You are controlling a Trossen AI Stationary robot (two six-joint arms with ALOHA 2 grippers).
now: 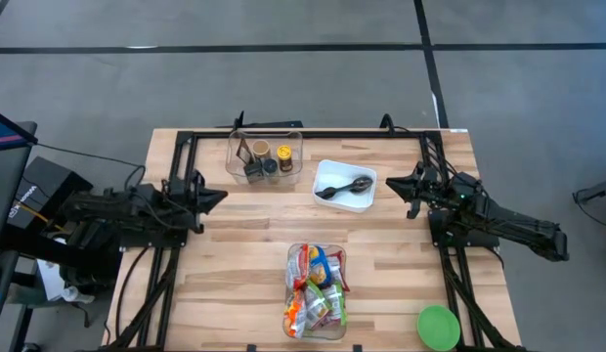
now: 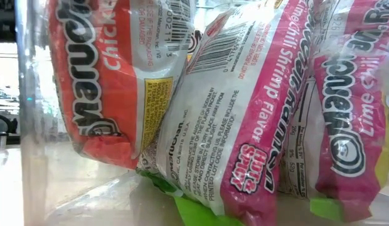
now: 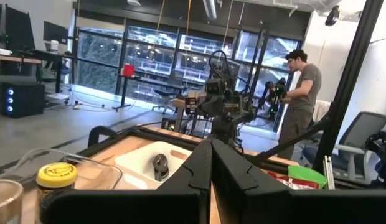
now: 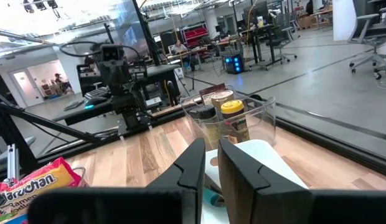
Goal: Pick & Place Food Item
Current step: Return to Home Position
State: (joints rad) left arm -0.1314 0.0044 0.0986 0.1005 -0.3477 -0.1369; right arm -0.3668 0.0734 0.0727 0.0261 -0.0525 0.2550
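Several ramen packets (image 1: 316, 291) lie piled in a clear bin (image 1: 292, 256) near the table's front edge; the low view looks through the bin's wall at an orange packet (image 2: 113, 81) and pink ones (image 2: 245, 125). My left gripper (image 1: 223, 197) hangs level over the table's left side, shut and holding nothing, its fingers (image 3: 199, 168) pointing toward the right. My right gripper (image 1: 389, 183) hangs level over the right side, pointing left, with a narrow gap and nothing between its fingers (image 4: 192, 168).
A white dish (image 1: 332, 168) holding a black spoon (image 1: 344, 185) sits between the grippers. A clear container (image 1: 233, 156) with jars (image 1: 283, 156) stands at the back. A green lid (image 1: 438, 328) lies at the front right. A person (image 3: 300, 99) stands beyond the table.
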